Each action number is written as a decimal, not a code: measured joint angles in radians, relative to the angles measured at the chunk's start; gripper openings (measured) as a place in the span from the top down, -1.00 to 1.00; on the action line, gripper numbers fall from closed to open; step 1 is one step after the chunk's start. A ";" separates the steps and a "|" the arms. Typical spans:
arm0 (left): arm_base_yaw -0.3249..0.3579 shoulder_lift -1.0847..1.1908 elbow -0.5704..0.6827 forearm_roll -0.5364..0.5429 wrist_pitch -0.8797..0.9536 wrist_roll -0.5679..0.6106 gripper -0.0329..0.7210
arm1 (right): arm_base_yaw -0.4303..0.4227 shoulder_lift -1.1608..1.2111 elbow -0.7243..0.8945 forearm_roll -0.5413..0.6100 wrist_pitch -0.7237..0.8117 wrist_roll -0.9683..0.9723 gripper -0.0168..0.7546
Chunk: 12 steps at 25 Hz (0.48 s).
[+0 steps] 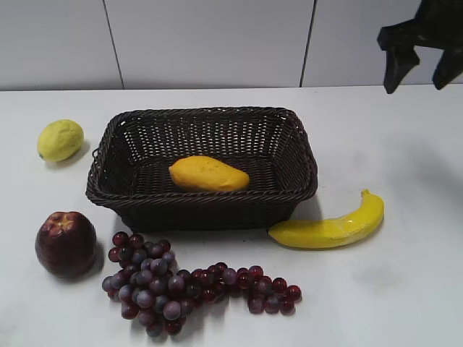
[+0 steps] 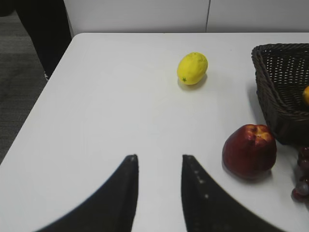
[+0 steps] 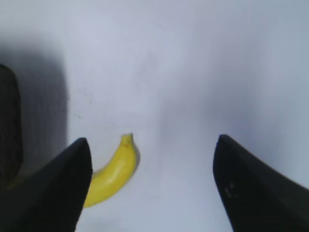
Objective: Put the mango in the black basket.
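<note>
Right pincer: black two-fingered right gripper (image 1: 421, 76) hangs high at the upper right of the exterior view, jaws spread wide with nothing between them; its wrist view (image 3: 152, 188) looks down on bare tabletop and one end of the banana.
Left pincer: black left gripper (image 2: 159, 166) hovers high over the table's left part, jaws parted by a narrow gap, holding nothing.
Table: flat white table (image 1: 405, 144) bears everything.
Basket: large rectangular dark woven wicker black basket (image 1: 202, 119) sits mid-table, rim unobstructed.
Grapes: bunch of dark red-purple grapes (image 1: 188, 285) lies in front of the basket.
Banana: curved bright-yellow banana (image 1: 333, 228) lies just beside the basket's front right corner.
Mango: plump orange-yellow mango (image 1: 208, 175) with a tapered end already rests on the basket floor, long axis left to right, taper towards the right.
Apple: dark red apple (image 1: 66, 244) stands front left.
Lemon: small yellow-green lemon (image 1: 60, 139) sits left of the basket.
Key relation: mango lies well below and to the left of the right pincer, which appears the nearer arm; judged complete, so only clearing away seems left.
</note>
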<state>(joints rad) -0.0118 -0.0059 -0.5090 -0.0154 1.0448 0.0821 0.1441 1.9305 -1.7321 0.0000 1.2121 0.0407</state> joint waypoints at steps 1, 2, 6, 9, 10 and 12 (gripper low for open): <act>0.000 0.000 0.000 0.000 0.000 0.000 0.28 | -0.012 -0.021 0.037 0.000 -0.001 0.000 -0.59; 0.000 0.000 0.000 0.000 0.000 0.000 0.28 | -0.023 -0.045 0.068 0.000 -0.001 0.000 -0.59; 0.000 0.000 0.000 0.000 0.000 0.000 0.28 | -0.050 -0.149 0.219 0.000 -0.001 0.000 -0.59; 0.000 0.000 0.000 0.000 0.000 0.000 0.28 | -0.053 -0.247 0.332 0.000 -0.001 0.000 -0.59; 0.000 0.000 0.000 0.000 0.000 0.000 0.28 | -0.053 -0.285 0.369 0.000 -0.001 0.001 -0.59; 0.000 0.000 0.000 0.000 0.000 0.000 0.28 | -0.053 -0.355 0.439 0.000 -0.002 0.002 -0.59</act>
<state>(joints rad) -0.0118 -0.0059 -0.5090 -0.0154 1.0448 0.0821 0.0916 1.5753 -1.2932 0.0000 1.2101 0.0426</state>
